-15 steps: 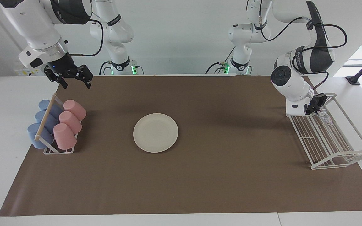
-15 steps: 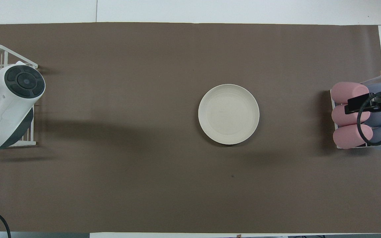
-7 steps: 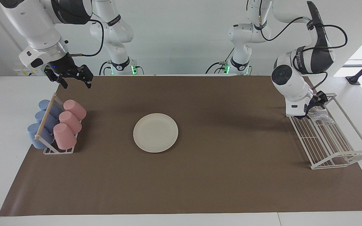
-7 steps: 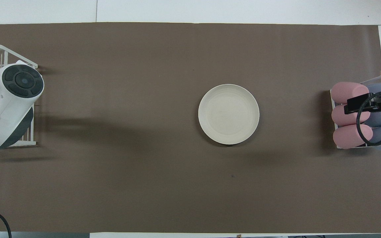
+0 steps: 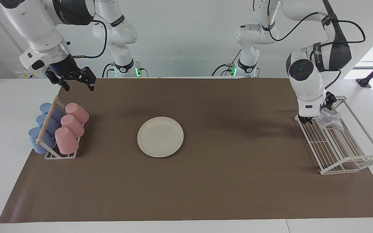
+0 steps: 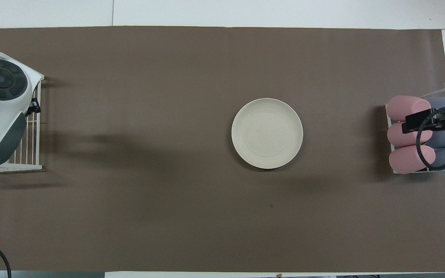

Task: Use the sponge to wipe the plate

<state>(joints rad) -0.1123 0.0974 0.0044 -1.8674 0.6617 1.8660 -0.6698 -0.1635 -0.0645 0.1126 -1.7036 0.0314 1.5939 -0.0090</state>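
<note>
Silvery sponge (image 5: pixel 329 120) lies in the white wire rack (image 5: pixel 345 152) at the left arm's end; left gripper (image 5: pixel 316 114) spread open beside it, empty. Lift straight, don't snag. Plate (image 5: pixel 160 137) sits mid-mat; right gripper (image 5: pixel 73 81) waits open above the cups (image 5: pixel 71 127).

Left gripper (image 5: pixel 317 113) opened and lifted off the sponge (image 5: pixel 329 120), sponge now lying loose in wire rack (image 5: pixel 345 152)

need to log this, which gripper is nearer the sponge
Left. The left gripper is right at the sponge in the white wire rack; the right gripper waits above the cup rack.
</note>
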